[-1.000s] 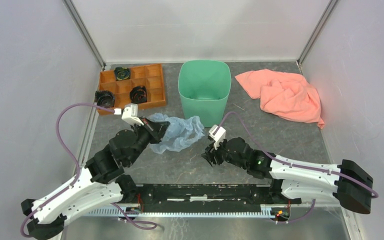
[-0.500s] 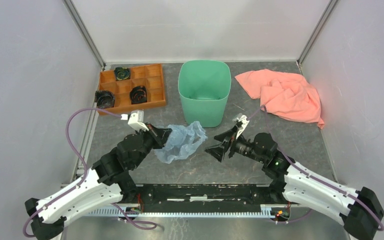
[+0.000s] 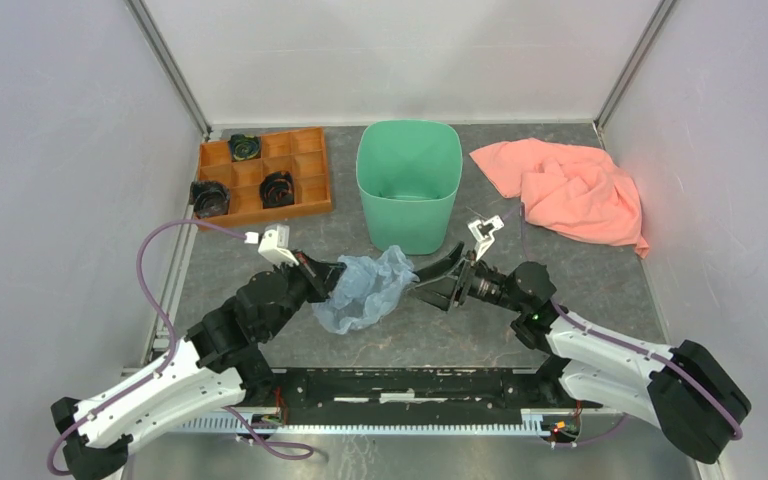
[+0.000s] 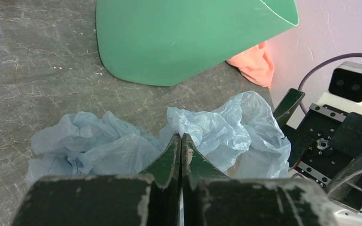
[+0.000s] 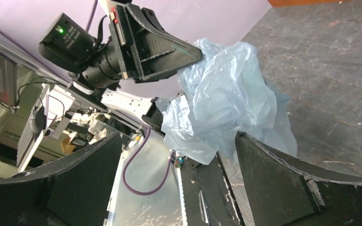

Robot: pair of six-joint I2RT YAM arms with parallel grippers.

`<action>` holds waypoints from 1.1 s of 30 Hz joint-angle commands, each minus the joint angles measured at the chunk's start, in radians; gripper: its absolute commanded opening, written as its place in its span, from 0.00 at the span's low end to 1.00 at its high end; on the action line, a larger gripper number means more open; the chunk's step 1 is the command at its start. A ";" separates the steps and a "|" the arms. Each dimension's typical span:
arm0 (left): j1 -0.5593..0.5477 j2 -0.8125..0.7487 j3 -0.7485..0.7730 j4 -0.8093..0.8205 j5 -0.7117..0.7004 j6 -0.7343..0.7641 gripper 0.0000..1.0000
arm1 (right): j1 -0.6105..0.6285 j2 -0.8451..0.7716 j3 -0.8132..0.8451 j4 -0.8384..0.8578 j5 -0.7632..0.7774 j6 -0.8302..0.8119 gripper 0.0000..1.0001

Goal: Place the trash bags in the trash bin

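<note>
A crumpled pale blue-grey trash bag [image 3: 365, 290] hangs in front of the mint-green trash bin [image 3: 408, 185]. My left gripper [image 3: 336, 273] is shut on the bag's left side. In the left wrist view its jaws [image 4: 181, 137] are pressed together, with the bag [image 4: 226, 125] bunched round the tips and the bin [image 4: 179, 37] beyond. My right gripper [image 3: 419, 284] points left at the bag's right edge, open. In the right wrist view its fingers [image 5: 273, 174] stand wide apart, with the bag [image 5: 226, 103] just ahead and nothing between them.
An orange compartment tray [image 3: 265, 175] with dark round parts sits at the back left. A salmon-pink cloth [image 3: 570, 190] lies bunched at the back right. Grey walls close in both sides and the back. A black rail [image 3: 410, 385] runs along the near edge.
My right arm has risen and turned towards the bag, and its jaws have opened wide. My left gripper has lowered the bag slightly.
</note>
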State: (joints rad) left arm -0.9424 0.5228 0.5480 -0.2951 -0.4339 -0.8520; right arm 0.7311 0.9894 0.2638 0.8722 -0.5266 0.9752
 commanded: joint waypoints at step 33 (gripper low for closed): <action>0.090 0.306 0.151 -0.323 0.086 -0.079 0.82 | 0.014 -0.114 -0.073 -0.599 0.339 -0.630 0.00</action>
State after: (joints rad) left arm -0.9169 0.7578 0.7132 -0.6598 -0.4320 -0.9138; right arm 0.7460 0.8871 0.1864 0.2592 -0.1585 0.3912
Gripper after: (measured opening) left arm 0.836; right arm 0.011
